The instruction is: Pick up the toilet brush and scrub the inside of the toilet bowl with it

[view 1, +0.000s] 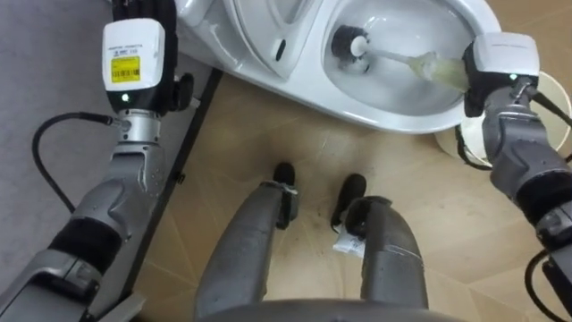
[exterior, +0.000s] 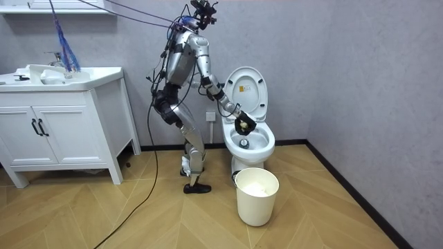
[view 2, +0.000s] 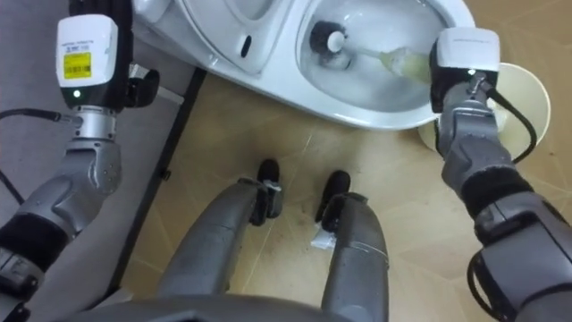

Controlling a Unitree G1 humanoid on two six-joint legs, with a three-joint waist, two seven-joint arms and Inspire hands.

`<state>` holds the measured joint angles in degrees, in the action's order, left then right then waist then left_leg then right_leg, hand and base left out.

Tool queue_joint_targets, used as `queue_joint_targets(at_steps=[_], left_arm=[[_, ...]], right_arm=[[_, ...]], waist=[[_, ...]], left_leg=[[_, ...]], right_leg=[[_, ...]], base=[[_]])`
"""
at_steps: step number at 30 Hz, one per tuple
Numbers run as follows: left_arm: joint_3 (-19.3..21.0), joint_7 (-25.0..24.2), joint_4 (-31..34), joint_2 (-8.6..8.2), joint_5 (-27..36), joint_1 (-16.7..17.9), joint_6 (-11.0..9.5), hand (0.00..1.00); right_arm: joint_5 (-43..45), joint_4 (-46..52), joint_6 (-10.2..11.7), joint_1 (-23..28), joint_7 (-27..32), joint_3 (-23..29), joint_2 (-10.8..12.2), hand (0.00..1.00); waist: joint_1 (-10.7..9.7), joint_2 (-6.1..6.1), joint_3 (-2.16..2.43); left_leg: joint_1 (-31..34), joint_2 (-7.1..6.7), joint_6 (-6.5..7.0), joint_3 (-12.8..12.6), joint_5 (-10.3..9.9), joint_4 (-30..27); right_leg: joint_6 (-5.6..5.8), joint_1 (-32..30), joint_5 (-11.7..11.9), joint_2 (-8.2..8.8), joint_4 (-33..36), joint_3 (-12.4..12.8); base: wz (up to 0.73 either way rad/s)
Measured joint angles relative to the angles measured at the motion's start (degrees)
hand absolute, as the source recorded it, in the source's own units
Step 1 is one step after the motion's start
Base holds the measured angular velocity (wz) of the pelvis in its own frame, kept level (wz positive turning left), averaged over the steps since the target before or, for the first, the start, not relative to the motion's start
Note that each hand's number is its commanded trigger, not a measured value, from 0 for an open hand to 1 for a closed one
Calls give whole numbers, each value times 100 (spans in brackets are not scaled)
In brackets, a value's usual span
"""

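My right hand (view 1: 483, 80) is wrapped round the brush (view 1: 418, 63) handle, angled down so the head reaches the drain of the toilet (view 1: 384, 114) bowl. Left hand (view 1: 147, 9) is far left, clear of the bowl; can't tell its state.

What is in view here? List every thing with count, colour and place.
toilet: one, white, against the grey wall, lid up.
toilet brush: one, pale handle, head down in the toilet bowl, handle running to the right hand.
bucket: one, cream, on the floor in front of the toilet.
vanity cabinet: one, white, with basin, at the room view's left.
floor: one, light wood.
left hand: one, beside the raised lid.
right hand: one, over the bowl.
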<state>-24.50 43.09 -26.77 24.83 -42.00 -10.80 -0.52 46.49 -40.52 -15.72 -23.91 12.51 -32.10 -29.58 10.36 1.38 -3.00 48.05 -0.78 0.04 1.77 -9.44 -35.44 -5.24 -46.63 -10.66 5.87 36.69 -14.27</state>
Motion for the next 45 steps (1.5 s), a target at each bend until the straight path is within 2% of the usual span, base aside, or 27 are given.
queue_joint_targets(at_steps=[4,10,16,18,21,24,25,27,29,32,35,39,45], left_arm=[[-49,-47,-17,1,276,129,-117,0],[-55,-91,-10,57,416,136,-151,0],[-52,21,-12,63,435,228,-173,0],[-67,47,-8,100,436,189,-203,0],[-178,109,-22,105,500,99,-201,0],[-328,241,-91,101,538,-29,-193,0],[-326,278,-146,94,526,-46,-193,0],[-293,344,-166,94,485,-49,-193,0],[-257,473,-133,83,499,-21,-187,0],[-119,645,-87,-3,401,51,-120,0],[69,640,-91,-190,237,108,-37,0],[86,631,-82,-208,248,62,69,0],[29,345,-77,-213,246,38,229,0]], right_arm=[[270,449,-136,209,-379,-31,-79,100],[592,1241,-302,566,-809,-31,-276,100],[648,1235,-319,625,-891,-30,-325,100],[538,937,-311,478,-866,-42,-275,100],[-34,134,-195,177,-659,-54,-200,100],[-1005,-718,54,-139,-295,-44,-59,100],[-1344,-932,149,-222,-137,-19,20,100],[-1693,-1243,315,-365,47,126,148,100],[-2075,-1413,516,-491,335,559,174,100],[-2170,-1494,644,-709,780,975,93,100],[-2009,-1493,707,-790,1190,1111,54,100],[-1436,-1270,690,-799,1310,1073,105,100],[-1047,-692,304,-518,1039,513,311,100]], waist=[[26,33,24],[59,38,29],[55,78,54],[56,89,54],[80,105,52],[87,108,31],[88,85,14],[83,1,-49],[-52,-75,-99],[-158,-113,-121],[-275,-118,-122],[-293,-140,-106],[-242,-100,-81]], left_leg=[[-102,41,-47,30,-10,48],[-150,111,-107,30,-23,82],[-99,125,-155,113,-58,50],[-74,130,-158,143,-60,39],[-79,95,-157,167,-59,32],[-61,83,-142,149,-51,33],[-60,81,-140,123,-49,50],[-58,70,-139,55,-49,57],[38,-50,-129,58,-29,55],[158,-118,-111,13,15,22],[186,-177,-101,1,14,-108],[247,-166,-89,-20,14,-172],[57,-73,-74,-7,-2,-130]], right_leg=[[-22,110,1,-62,-74,-2],[-82,155,-23,-117,-111,-32],[-111,156,-40,-157,-132,-71],[-112,153,-38,-168,-149,-93],[-107,154,-56,-132,-100,-121],[-105,130,-90,-85,-46,-147],[-106,108,-96,-78,-26,-125],[-120,26,-132,-42,80,-62],[-117,-166,-244,104,320,-39],[-118,-354,-290,197,486,20],[-95,-391,-355,271,631,33],[-88,-428,-349,262,625,29],[-87,-167,-215,132,424,2]], base=[[-2],[-1],[1],[6],[9],[5],[-5],[-4],[20],[9],[8],[-4],[-9]])
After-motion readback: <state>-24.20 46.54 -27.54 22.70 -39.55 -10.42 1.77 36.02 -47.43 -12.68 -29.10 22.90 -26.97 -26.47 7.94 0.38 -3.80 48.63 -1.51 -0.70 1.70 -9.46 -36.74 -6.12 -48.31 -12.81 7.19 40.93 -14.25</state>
